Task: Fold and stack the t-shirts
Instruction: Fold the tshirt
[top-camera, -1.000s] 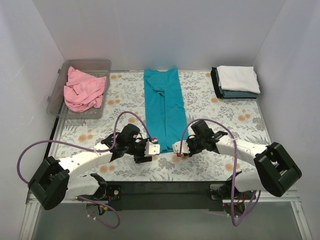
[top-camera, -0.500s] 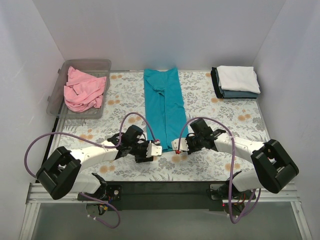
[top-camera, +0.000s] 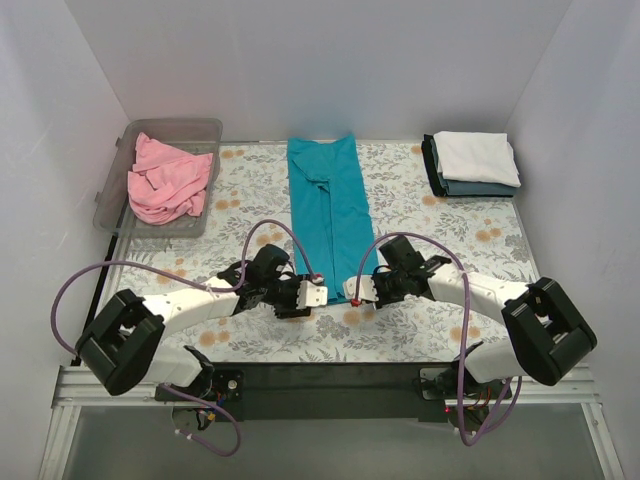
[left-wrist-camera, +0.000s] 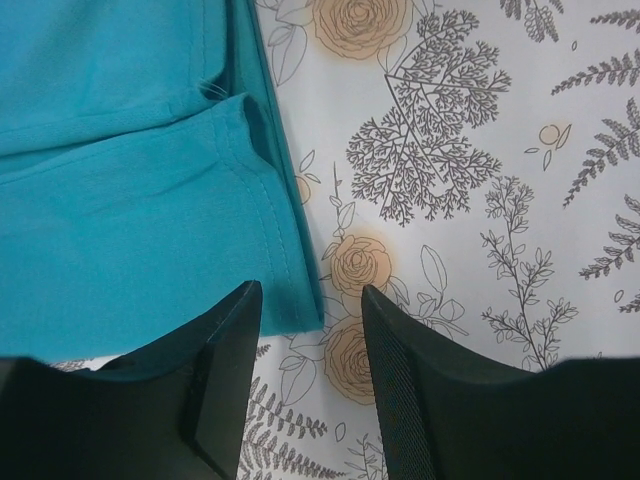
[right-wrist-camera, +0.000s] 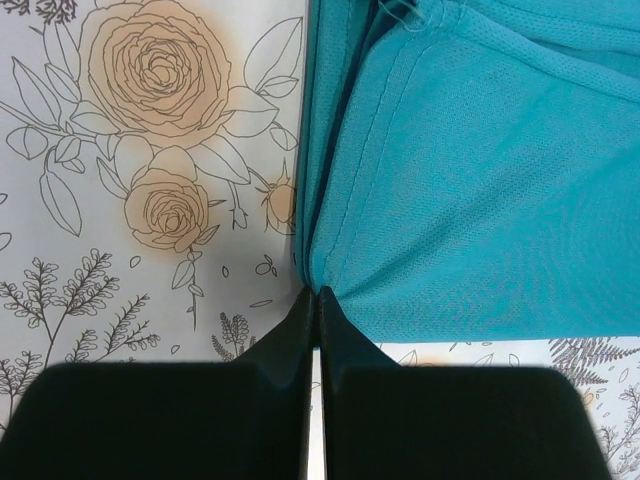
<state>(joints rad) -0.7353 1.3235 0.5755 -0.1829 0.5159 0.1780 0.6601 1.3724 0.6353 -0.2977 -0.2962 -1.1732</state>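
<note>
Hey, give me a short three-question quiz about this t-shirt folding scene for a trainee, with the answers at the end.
1. True or false: the pink t-shirt lies inside the clear bin.
2. At the near corners of the teal t-shirt, which gripper stands open? A. left gripper B. right gripper C. both
3. Fill in: the white t-shirt lies on top of the ____ t-shirt.
Key: 1. True. 2. A; the right gripper is shut. 3. The dark grey-blue t-shirt.
</note>
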